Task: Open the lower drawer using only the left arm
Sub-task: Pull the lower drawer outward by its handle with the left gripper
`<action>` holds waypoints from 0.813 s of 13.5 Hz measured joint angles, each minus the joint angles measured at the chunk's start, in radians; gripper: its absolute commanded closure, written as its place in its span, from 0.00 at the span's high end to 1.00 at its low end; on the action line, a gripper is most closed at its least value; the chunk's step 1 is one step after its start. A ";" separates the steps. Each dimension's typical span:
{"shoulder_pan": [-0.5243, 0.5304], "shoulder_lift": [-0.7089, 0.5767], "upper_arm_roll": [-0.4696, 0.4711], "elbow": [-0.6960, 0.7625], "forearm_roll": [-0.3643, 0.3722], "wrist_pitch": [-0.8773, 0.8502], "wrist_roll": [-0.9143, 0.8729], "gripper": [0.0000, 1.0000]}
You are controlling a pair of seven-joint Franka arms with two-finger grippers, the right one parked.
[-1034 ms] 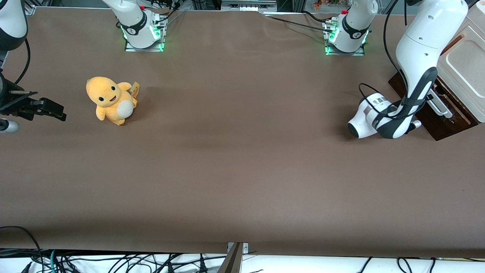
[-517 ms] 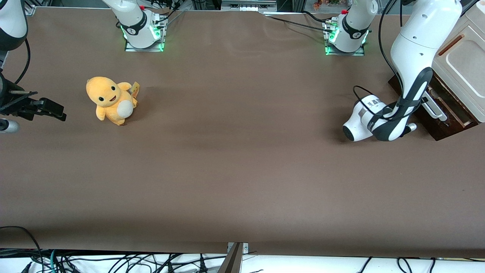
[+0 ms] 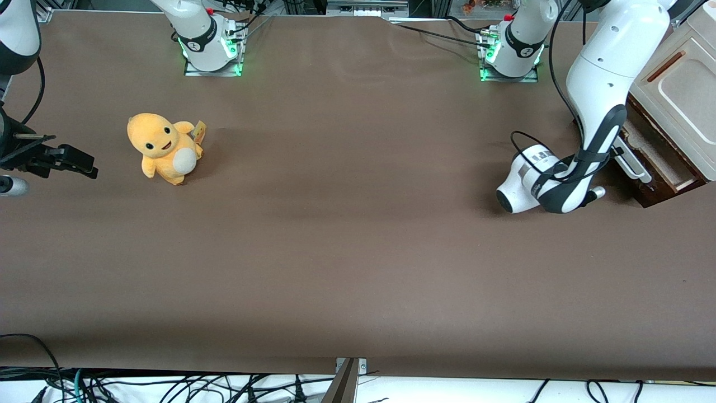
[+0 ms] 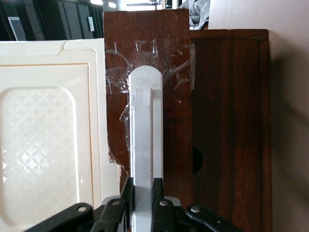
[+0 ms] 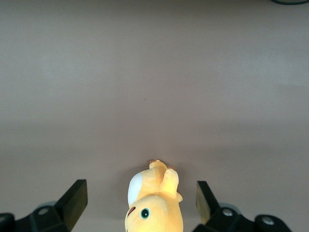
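The lower drawer [image 3: 651,146] stands partly pulled out of the cream cabinet [image 3: 679,89] at the working arm's end of the table, and a strip of its pale tan floor shows. Its dark brown front [image 4: 174,121] carries a long white bar handle [image 4: 143,140], taped at one end. The left arm [image 3: 601,73] bends down in front of the drawer. Its black gripper [image 4: 143,193] is shut on the handle, one finger [image 4: 128,193] pressed against each side of the bar. In the front view the gripper [image 3: 617,152] is mostly hidden by the wrist.
An orange plush toy [image 3: 163,146] sits on the brown table toward the parked arm's end. Two arm bases [image 3: 210,42] [image 3: 512,47] stand along the table edge farthest from the front camera. The cabinet's cream top [image 4: 43,121] lies beside the handle.
The left arm has moved toward the parked arm's end with the handle held, drawing the lower drawer farther out. Its pale floor now shows.
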 measured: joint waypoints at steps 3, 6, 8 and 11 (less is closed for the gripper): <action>-0.003 0.011 0.000 0.021 -0.011 -0.010 0.003 0.05; -0.009 0.019 0.000 0.042 -0.025 -0.018 0.007 0.05; -0.013 0.026 0.000 0.061 -0.035 -0.029 0.009 0.05; -0.018 0.039 0.002 0.075 -0.036 -0.041 0.009 0.05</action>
